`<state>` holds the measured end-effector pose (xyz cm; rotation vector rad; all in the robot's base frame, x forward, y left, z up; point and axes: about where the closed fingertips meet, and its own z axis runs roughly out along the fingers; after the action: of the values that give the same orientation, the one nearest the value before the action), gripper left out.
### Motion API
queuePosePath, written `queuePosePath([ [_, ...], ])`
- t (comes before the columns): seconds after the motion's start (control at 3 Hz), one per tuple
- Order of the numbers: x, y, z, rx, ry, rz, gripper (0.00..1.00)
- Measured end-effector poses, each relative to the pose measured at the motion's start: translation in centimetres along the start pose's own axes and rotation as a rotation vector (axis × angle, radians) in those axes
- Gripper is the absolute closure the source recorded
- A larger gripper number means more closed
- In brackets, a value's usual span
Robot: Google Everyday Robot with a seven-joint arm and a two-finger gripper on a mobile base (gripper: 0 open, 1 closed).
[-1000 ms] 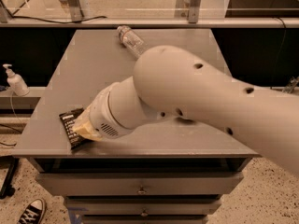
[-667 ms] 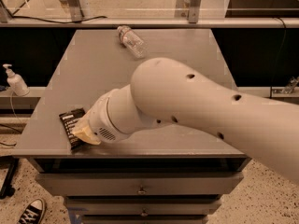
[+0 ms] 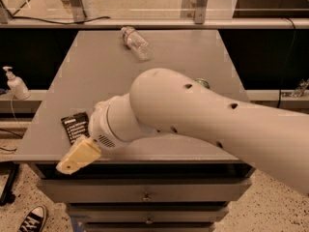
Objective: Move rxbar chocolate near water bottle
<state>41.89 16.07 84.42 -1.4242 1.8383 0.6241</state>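
Camera view: near to far.

- Floor, bottom left: sneaker (image 3: 32,219), black with a white toe.
- Below the surface (image 3: 193,47): drawers (image 3: 145,195) with small metal pulls, front face toward the camera.
- Gripper (image 3: 72,162): cream-coloured, sticks out past the front-left edge of the surface and points down-left toward the floor. Open, though only one cream piece shows from this angle.
- Wrist (image 3: 113,124): white vented cylinder sitting over the front-left part of the surface, just right of the rxbar.
- Rxbar (image 3: 76,126): black wrapper with white text, lying flat at the front-left of the surface, long axis running roughly front to back. Its right side is tucked under or behind the wrist. The near end lies just above the base of the gripper; contact can't be confirmed. It does not look lifted.
- Arm (image 3: 207,124): big white link coming in from the right and covering most of the front half of the surface.
- Can (image 3: 202,82): only a greenish sliver shows over the top of the arm, mid-right of the surface.
- Bottle (image 3: 135,42): clear, ribbed, lying on its side at the far edge, left of centre, cap toward the far-left. Well apart from the rxbar, about half the depth of the surface between them.
- Off the surface, on a ledge at left: white pump dispenser (image 3: 15,84), upright.
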Motion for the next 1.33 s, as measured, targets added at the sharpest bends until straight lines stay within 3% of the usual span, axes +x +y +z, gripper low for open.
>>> queuePosePath([
  [0.67,1.0,0.2,1.2,-0.001,-0.004,0.024,0.0],
  [1.0,1.3,0.3,1.6,-0.003,-0.006,0.02,0.16],
  [1.33,1.5,0.4,1.5,0.002,-0.008,0.019,0.41],
])
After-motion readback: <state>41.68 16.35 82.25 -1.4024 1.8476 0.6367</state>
